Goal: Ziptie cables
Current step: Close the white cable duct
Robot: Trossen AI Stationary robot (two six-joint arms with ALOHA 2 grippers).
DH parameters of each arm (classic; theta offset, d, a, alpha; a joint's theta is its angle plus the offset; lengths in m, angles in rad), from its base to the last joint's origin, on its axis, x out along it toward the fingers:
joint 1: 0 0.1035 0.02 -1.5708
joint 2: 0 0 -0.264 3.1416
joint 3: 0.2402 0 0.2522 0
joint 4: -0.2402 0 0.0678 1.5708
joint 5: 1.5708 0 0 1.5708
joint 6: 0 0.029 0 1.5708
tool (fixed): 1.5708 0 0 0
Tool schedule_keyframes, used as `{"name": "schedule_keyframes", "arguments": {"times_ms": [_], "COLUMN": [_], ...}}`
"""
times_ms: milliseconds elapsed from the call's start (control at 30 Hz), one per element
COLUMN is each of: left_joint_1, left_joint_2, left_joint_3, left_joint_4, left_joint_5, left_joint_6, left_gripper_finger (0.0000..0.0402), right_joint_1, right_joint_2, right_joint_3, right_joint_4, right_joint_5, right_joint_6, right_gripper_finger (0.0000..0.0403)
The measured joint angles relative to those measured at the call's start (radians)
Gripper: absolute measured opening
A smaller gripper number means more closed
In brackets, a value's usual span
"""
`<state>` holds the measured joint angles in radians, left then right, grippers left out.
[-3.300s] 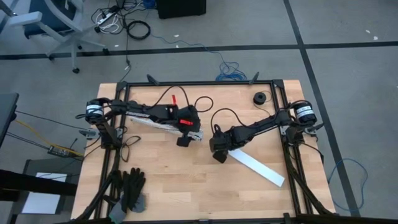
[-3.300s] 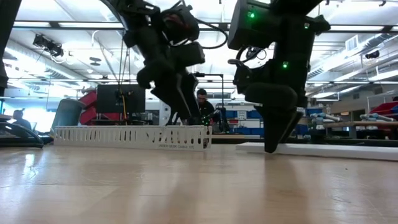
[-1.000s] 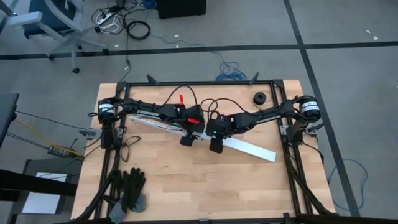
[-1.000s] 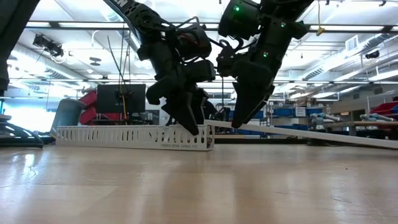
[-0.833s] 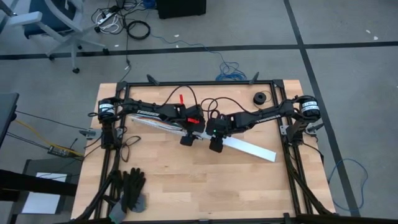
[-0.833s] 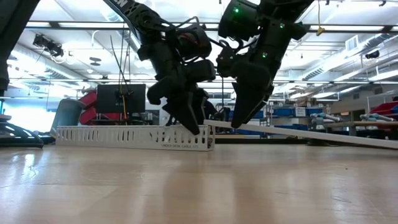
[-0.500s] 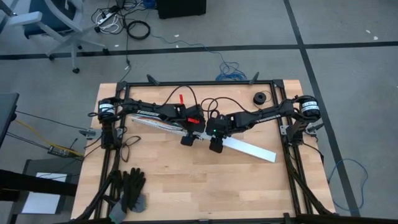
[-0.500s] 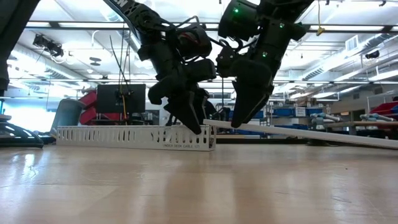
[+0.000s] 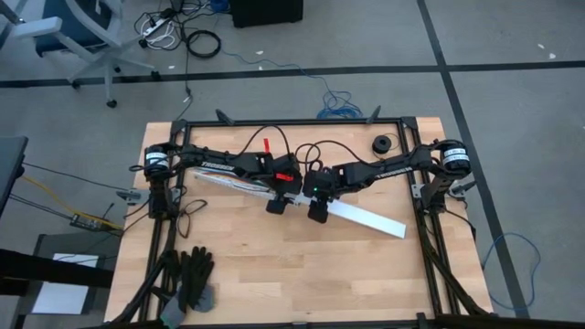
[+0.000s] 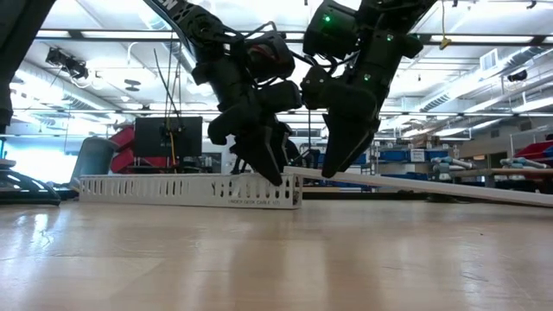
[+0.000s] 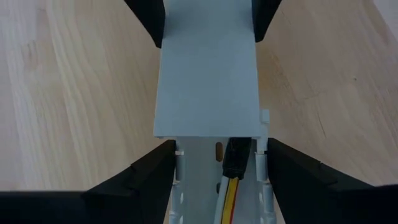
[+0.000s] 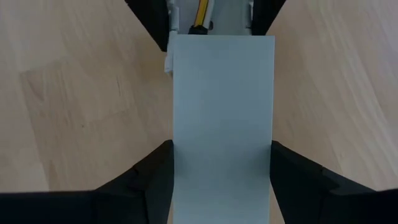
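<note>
A long white slotted channel [image 9: 228, 182] lies on the wooden table, and my left gripper [image 9: 275, 206] is part open around its right end. The cables [image 11: 228, 186], yellow and white with a dark plug end, lie inside the channel. A flat white cover strip [image 9: 367, 219] runs from that channel end toward the table's right. My right gripper [image 9: 317, 213] is shut on the strip's left end, just right of the left gripper. The strip's right end rests on the table. My left gripper has the channel's two slotted side walls [image 11: 178, 167] between its fingers at the channel's right end. The fingers slant down from above and lie across the channel, which rests flat on the table [image 10: 181, 190]. My right gripper pinches the cover strip's two long edges [image 12: 175, 163] between its fingers, close to the strip's left end. The fingers slant down from above, across the strip. That end [image 10: 298, 172] is lifted to the height of the channel's top, and the strip slopes down to the table on the right.
Black gloves [image 9: 191, 278] lie at the table's near left corner. A black roll [image 9: 381, 144] sits at the far right. Dark frame rails [image 9: 430, 247] run along the table's left, right and far sides. Bare wood [image 9: 302, 265] lies near the front edge.
</note>
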<state>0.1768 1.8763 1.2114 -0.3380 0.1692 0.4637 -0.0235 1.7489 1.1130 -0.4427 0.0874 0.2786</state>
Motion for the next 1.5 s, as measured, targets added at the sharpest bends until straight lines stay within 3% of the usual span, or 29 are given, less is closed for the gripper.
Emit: {"name": "schedule_keyframes", "arguments": {"times_ms": [533,1000,1500], "left_joint_1": [0.000,0.000,0.000], "left_joint_2": [0.000,0.003,0.004], "left_joint_3": [-0.001,-0.001,-0.001], "left_joint_4": [0.001,0.007,0.000], "left_joint_5": [0.002,0.001,0.005], "left_joint_6": [-0.004,-0.005,-0.007], "left_gripper_finger": [0.0218,0.0218,0.0218], "right_joint_1": [-0.006,-0.005,-0.031], "right_joint_2": [0.039,0.017,0.015], "right_joint_3": [0.003,-0.002,-0.002], "right_joint_4": [-0.003,0.008,0.020], "right_joint_5": [-0.063,-0.032,-0.113], "right_joint_6": [0.014,0.004,-0.003], "right_gripper_finger": [0.0213,0.0213,0.0213]}}
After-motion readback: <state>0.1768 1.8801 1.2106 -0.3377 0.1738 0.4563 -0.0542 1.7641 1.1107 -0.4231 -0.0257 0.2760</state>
